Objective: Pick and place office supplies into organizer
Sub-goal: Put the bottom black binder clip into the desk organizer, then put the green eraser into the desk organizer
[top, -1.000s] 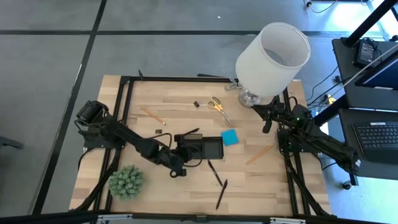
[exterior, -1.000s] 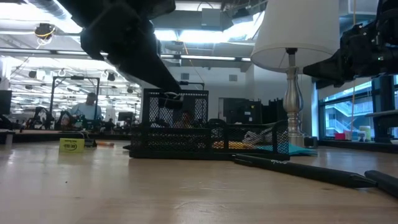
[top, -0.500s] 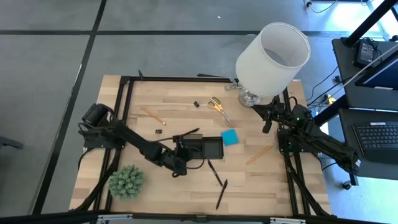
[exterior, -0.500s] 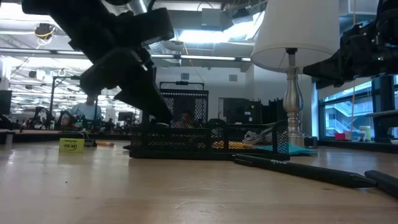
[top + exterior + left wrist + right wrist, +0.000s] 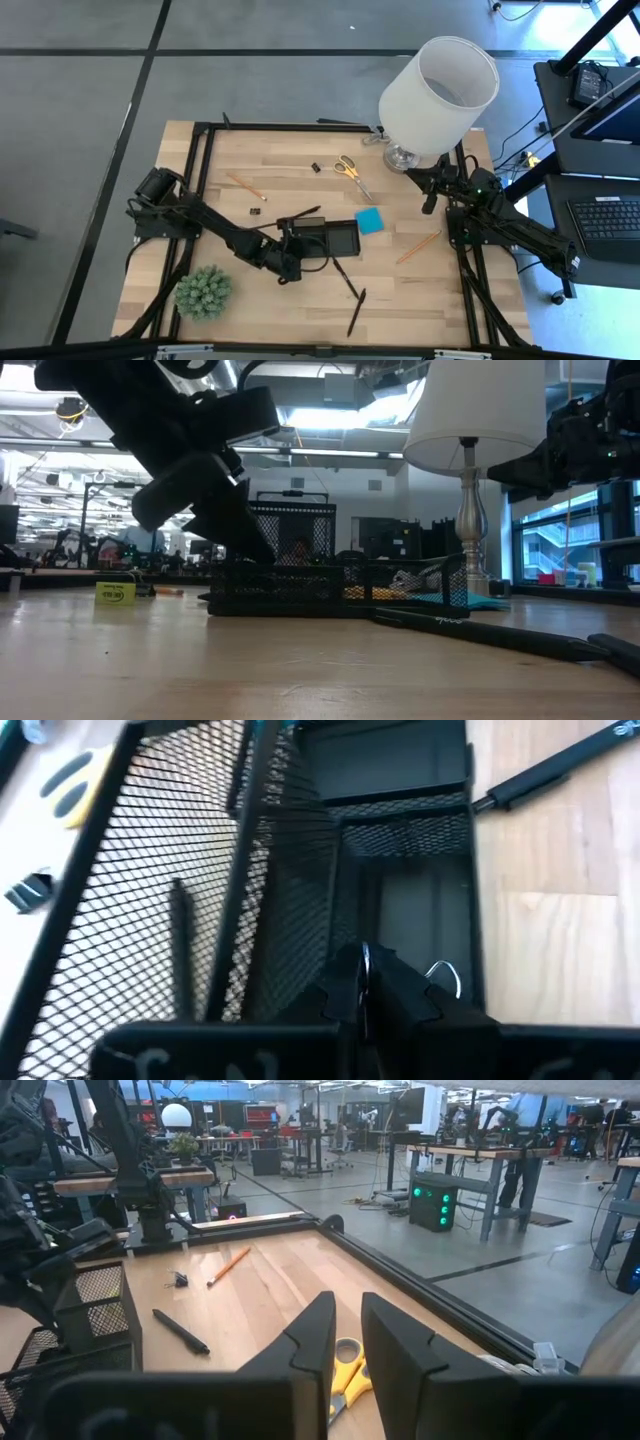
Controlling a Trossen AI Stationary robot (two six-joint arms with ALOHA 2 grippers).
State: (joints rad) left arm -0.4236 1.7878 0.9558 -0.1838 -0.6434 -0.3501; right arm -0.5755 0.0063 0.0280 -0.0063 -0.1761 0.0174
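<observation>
**Operator A:** At the table's front edge, what do you see?

**Operator B:** I see two black pens [image 5: 351,295] lying loose, with the green plant ball [image 5: 204,291] well to their left; just behind them stands the organizer [image 5: 345,240], near the table's middle.

**Operator A:** And the left gripper [image 5: 296,242]?

**Operator B:** It hangs over the organizer's left end; in my wrist view its fingers [image 5: 340,995] are drawn narrow, with a clip's wire loop [image 5: 445,978] beside them; I cannot tell whether it is gripped.

**Operator A:** Farther back?

**Operator B:** I note the blue pad [image 5: 370,221] just beside the organizer; an orange pencil [image 5: 418,246] to the right; the scissors [image 5: 351,172] near the lamp [image 5: 438,90]; the right gripper [image 5: 430,200] waits below the lamp, with a narrow gap between its fingers and nothing in it.
</observation>
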